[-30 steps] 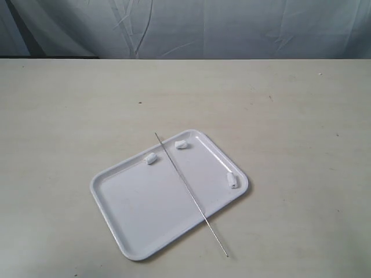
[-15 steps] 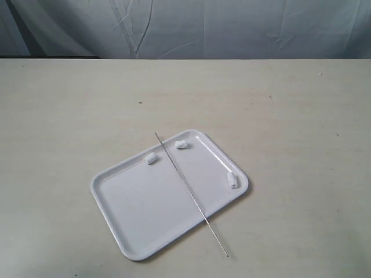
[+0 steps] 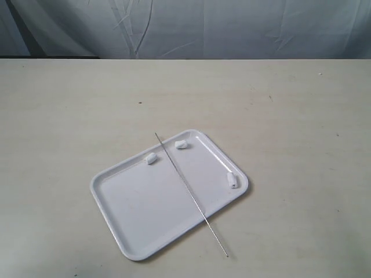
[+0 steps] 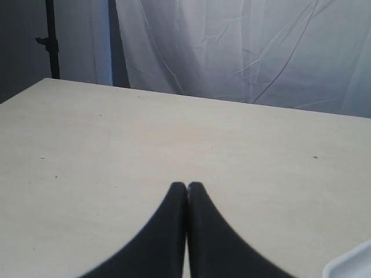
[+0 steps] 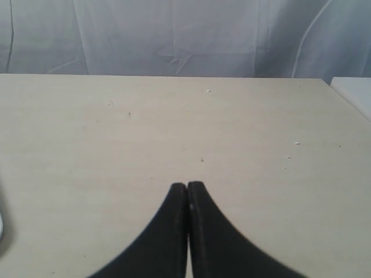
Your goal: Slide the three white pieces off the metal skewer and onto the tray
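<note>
The white tray (image 3: 145, 226) lies on the table in the exterior view. Three white pieces rest on it: one (image 3: 151, 159) by its far rim, one (image 3: 181, 144) near the far corner, one (image 3: 232, 180) at the right corner. The metal skewer (image 3: 191, 196) lies bare across the tray, its near end on the table. Neither arm appears in the exterior view. My left gripper (image 4: 186, 185) is shut on nothing over bare table, with a tray corner (image 4: 351, 265) at that view's edge. My right gripper (image 5: 187, 185) is shut and empty too.
A pale fabric backdrop (image 3: 185, 29) hangs behind the beige table (image 3: 290, 116). A dark stand (image 4: 52, 40) rises off the table's far corner in the left wrist view. A white surface (image 5: 353, 92) adjoins the table in the right wrist view.
</note>
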{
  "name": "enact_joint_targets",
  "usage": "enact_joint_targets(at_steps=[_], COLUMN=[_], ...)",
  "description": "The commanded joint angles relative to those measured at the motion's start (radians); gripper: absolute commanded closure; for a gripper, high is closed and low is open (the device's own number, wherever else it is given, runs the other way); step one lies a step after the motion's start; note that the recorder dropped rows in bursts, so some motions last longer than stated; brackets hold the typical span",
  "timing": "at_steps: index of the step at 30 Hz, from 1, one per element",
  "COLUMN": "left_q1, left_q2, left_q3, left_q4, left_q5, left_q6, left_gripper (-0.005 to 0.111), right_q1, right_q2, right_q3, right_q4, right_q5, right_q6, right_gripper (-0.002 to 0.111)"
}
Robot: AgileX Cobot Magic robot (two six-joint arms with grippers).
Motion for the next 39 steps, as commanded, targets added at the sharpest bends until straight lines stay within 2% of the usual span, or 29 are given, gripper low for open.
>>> enact_joint_targets(at_steps=[1,39], left_q1=[0.003,-0.001], left_q2=[-0.005,-0.005], left_q3=[0.004,0.004], left_q4=[-0.017,-0.017], left_q5=[-0.028,-0.027], left_q6=[-0.003,-0.003], left_gripper=[0.107,0.107], right_q1=[-0.006,-0.006], right_q2=[-0.005,-0.005], right_q3=[0.002,0.002], right_q4=[0.009,0.009], right_q5=[-0.003,0.018], right_q6=[-0.005,-0.005], right_gripper=[0.109,0.109])
